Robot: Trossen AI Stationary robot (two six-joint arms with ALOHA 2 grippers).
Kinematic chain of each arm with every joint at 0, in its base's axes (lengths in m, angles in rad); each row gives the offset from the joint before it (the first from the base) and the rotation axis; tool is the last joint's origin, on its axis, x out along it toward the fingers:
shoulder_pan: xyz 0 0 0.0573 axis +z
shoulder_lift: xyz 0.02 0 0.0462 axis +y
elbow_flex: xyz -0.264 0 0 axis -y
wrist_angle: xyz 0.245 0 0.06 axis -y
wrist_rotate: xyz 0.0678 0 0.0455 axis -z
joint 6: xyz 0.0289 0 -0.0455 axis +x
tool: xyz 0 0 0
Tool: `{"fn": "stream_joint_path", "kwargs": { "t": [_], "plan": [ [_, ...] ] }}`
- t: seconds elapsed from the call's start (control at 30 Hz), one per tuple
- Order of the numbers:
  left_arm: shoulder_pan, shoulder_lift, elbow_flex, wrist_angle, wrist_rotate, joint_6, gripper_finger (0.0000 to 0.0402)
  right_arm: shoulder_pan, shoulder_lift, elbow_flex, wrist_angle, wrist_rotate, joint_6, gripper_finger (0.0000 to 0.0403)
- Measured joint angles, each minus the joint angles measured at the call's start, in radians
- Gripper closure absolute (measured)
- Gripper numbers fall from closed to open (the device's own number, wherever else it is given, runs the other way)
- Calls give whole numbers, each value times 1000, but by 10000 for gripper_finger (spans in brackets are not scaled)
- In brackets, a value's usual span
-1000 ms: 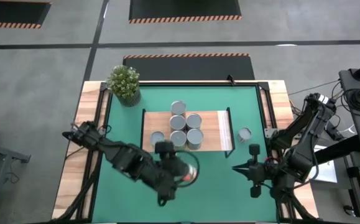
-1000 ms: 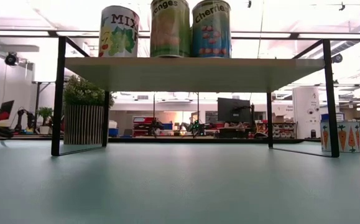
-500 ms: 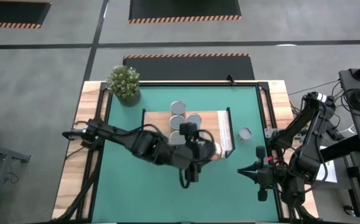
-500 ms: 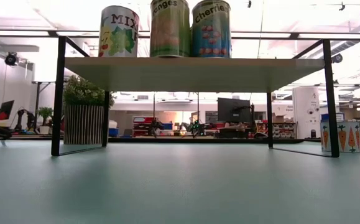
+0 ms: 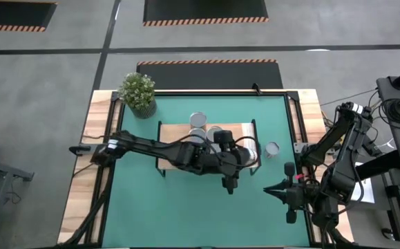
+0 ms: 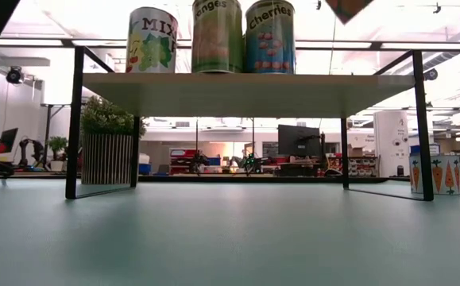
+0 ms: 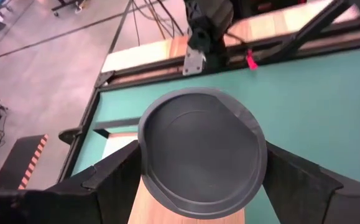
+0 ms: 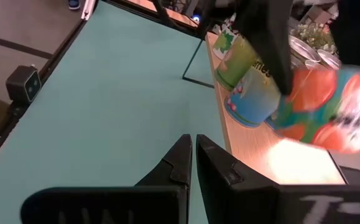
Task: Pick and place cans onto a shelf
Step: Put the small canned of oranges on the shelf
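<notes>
Right gripper [image 5: 269, 189]: near the tabletop's front right corner, high over the green mat [image 5: 186, 207], fingers pressed together on nothing, waiting clear of the work. Left gripper [image 7: 201, 168]: out over the shelf [image 5: 248, 131] at its right end, clamped on a can [image 7: 201, 152], one finger on each flank, grey round top facing the wrist camera; orange and blue label seen in the right wrist view; held above the board, probably for lowering onto the free patch of wood. Shelf: light-wood board on a thin black frame, mid-tabletop, paler strip at the right end. Shelved cans [image 6: 218, 36]: clustered on the left and middle of the board, upright, silvery tops, labels reading in part MIX, anges, Cherrie; packed close, presumably to leave room. Loose can [image 5: 272, 149]: on the mat just beside the shelf's right end, carrot label, not yet shelved. Potted plant [image 5: 138, 93]: far left corner, apart from the work.
</notes>
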Motion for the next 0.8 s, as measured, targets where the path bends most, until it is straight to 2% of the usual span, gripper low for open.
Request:
{"fn": "stream_joint_path", "kwargs": {
  "t": [0.5, 0.8],
  "plan": [
    [10, 40, 0, 6, -2, 14, 122, 0, -4, -1, -8, 19, -3, 390],
    [0, 40, 0, 7, -1, 6, 122, -5, -17, -1, -8, 85, 2, 390]
  ]
}}
